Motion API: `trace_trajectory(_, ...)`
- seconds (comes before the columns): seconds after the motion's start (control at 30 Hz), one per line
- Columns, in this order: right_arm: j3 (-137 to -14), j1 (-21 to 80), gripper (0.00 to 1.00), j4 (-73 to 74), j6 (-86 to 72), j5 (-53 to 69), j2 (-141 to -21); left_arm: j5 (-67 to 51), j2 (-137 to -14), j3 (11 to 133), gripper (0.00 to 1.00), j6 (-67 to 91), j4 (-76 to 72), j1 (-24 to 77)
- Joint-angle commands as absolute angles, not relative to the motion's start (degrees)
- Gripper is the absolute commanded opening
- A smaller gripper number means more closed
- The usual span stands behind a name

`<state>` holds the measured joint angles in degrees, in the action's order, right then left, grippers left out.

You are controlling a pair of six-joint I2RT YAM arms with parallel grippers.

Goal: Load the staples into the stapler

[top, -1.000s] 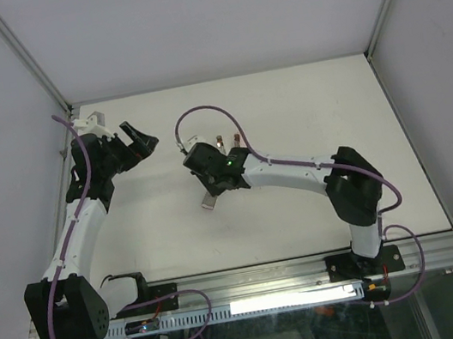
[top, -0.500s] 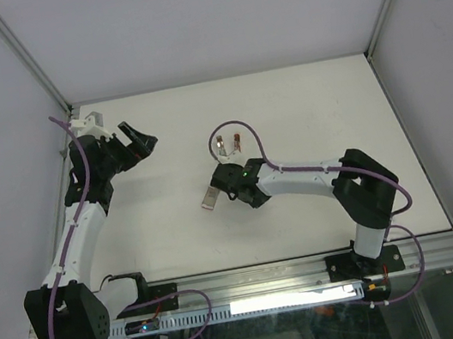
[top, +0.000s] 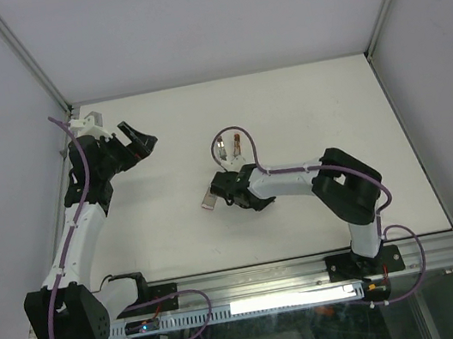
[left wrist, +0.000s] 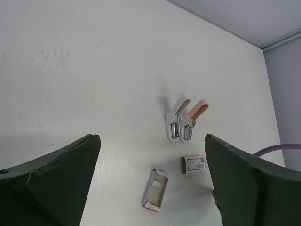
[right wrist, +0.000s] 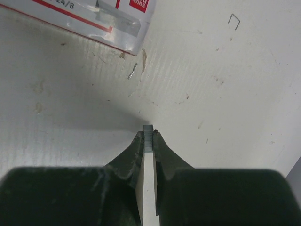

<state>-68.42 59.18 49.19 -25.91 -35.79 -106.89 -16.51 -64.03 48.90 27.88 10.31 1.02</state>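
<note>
My right gripper (right wrist: 149, 133) is shut on a thin silvery-grey strip of staples (right wrist: 149, 141), held edge-on just above the table, below the red-and-white box (right wrist: 94, 19). In the top view it (top: 232, 193) is low beside the opened box tray (top: 210, 197). Two small staplers, white (left wrist: 175, 120) and pink (left wrist: 193, 120), lie side by side farther back; they also show in the top view (top: 229, 145). The tray (left wrist: 155, 189) holds a small silvery piece. My left gripper (left wrist: 150, 136) is open and empty, raised at the far left (top: 142, 140).
Loose single staples (right wrist: 233, 19) lie on the white table (top: 303, 104) near the box. The box sleeve (left wrist: 193, 164) lies right of the tray. Walls and metal frame posts (top: 26, 64) close in the table at back and sides.
My right gripper has moved from over the tray toward the near right and lowered to the table by the box, its elbow folding in. The left arm has barely moved.
</note>
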Motion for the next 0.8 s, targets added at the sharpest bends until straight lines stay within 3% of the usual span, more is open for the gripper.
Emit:
trace_trajectory(0.0, -68.35, 59.39, 0.08, 48.95, -29.72, -39.95, -107.67, -16.26, -62.05, 49.05, 0.97, 28.12, 7.94, 0.36)
trace_trajectory(0.2, -68.58, 60.67, 0.09, 50.21, -31.55, -41.95, -109.64, -16.41, -62.13, 49.10, 0.97, 28.21, 7.93, 0.43)
trace_trajectory(0.5, -69.66, 62.42, 0.30, 50.46, -33.59, -38.92, -110.81, -16.70, -62.31, 49.09, 0.97, 28.43, 7.99, 0.52)
trace_trajectory(0.77, -70.02, 62.93, 0.30, 48.59, -33.32, -35.83, -108.45, -16.87, -62.22, 48.97, 0.97, 28.56, 7.79, 0.48)
